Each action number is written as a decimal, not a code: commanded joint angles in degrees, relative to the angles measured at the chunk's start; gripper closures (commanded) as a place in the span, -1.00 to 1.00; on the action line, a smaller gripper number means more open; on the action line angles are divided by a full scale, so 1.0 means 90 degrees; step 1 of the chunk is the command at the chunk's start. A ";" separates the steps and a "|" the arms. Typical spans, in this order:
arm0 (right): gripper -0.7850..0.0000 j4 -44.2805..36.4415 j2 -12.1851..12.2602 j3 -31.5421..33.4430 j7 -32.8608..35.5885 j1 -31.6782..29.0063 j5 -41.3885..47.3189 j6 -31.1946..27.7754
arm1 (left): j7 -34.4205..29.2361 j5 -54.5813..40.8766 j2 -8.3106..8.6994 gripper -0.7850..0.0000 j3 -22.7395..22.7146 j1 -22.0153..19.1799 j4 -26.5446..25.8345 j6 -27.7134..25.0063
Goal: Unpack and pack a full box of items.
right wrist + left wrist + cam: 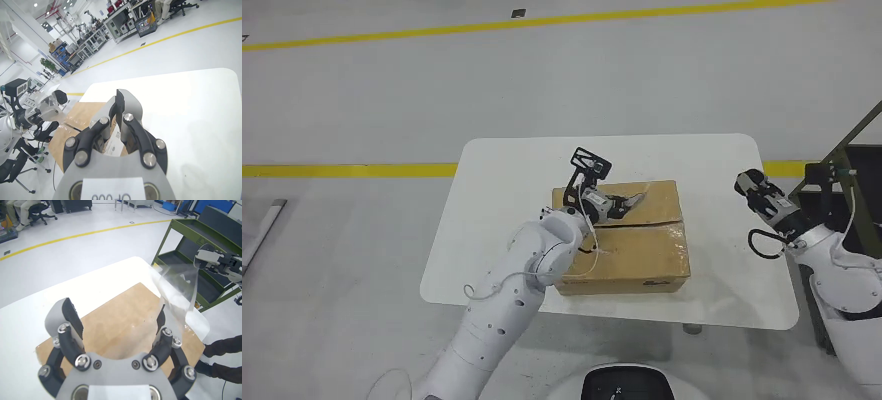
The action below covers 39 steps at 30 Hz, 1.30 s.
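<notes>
A brown cardboard box [642,250] lies on the white table [512,200] with its top flaps closed. My left gripper [614,205] hovers over the box's far half. In the left wrist view this gripper [115,309] is open above the box [117,336], and a peeled strip of clear tape [175,294] clings to one finger and stands up from it. The tape [639,196] trails over the box top. My right gripper [747,185] is just inside the table's right edge; in its own view it [119,94] is shut and holds nothing, facing the box [79,111].
A green metal cart [189,237] stands beyond the table's right side, behind the right arm. Bare table surface lies left of the box and along the far edge. Shiny tape residue remains on the box's right end [674,235].
</notes>
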 commanded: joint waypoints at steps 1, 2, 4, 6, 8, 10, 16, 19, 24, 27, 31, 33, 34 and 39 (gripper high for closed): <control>1.00 0.0013 0.0009 0.0114 -0.0028 -0.0101 0.0131 0.0003 | 0.0025 0.0011 -0.0121 -1.00 0.0299 -0.0221 0.0116 0.0016; 1.00 0.0013 0.0012 0.0159 -0.0023 -0.0138 0.0208 0.0003 | 0.0024 -0.0049 -0.0176 -1.00 0.0401 -0.0306 0.0165 0.0018; 1.00 0.0018 0.0021 0.0234 0.0038 -0.0201 0.0369 0.0001 | 0.0060 0.0031 -0.0278 -1.00 0.0605 -0.0489 0.0206 0.0062; 1.00 0.0038 0.0023 0.0274 0.0138 -0.0241 0.0636 0.0006 | 0.0125 0.0009 -0.0362 -1.00 0.0713 -0.0597 0.0224 0.0127; 0.74 0.0070 0.0023 0.0275 0.0342 -0.0250 0.1050 0.0018 | 0.0154 0.0194 -0.0405 -1.00 0.0777 -0.0657 0.0213 0.0212; 0.48 0.0108 0.0023 0.0276 0.0606 -0.0227 0.1560 0.0037 | 0.0126 0.0340 -0.0406 -1.00 0.0741 -0.0616 0.0165 0.0263; -1.00 0.0310 0.0018 0.0194 0.2070 0.0095 0.4093 0.0698 | -0.0341 0.0832 -0.0197 -1.00 0.0033 -0.0135 -0.0304 0.0535; -1.00 0.0449 0.0024 0.0135 0.2792 0.0371 0.5132 0.1309 | -0.0665 0.1137 -0.0031 -1.00 -0.0514 0.0307 -0.0794 0.0653; -1.00 0.0564 0.0052 0.0071 0.3329 0.0664 0.5557 0.1796 | -0.1219 0.1697 0.0212 -1.00 -0.1466 0.1160 -0.1671 0.0978; -1.00 0.0564 0.0052 0.0071 0.3329 0.0664 0.5557 0.1796 | -0.1396 0.2015 0.0311 -1.00 -0.1957 0.1635 -0.2110 0.1218; -1.00 0.0564 0.0052 0.0071 0.3329 0.0664 0.5557 0.1796 | -0.1561 0.2502 0.0404 -1.00 -0.2415 0.2167 -0.2520 0.1379; -1.00 0.0402 0.0059 0.0021 0.3235 0.0625 0.5405 0.1838 | -0.1605 0.2559 0.0430 -1.00 -0.2611 0.2374 -0.2639 0.1447; -1.00 0.0320 0.0069 -0.0013 0.3254 0.0639 0.5306 0.1911 | -0.1603 0.2602 0.0440 -1.00 -0.2675 0.2456 -0.2697 0.1443; -1.00 0.0098 0.0119 -0.0359 0.3395 0.1021 0.4627 0.2517 | -0.1631 0.2626 0.0457 -1.00 -0.2844 0.2656 -0.2778 0.1469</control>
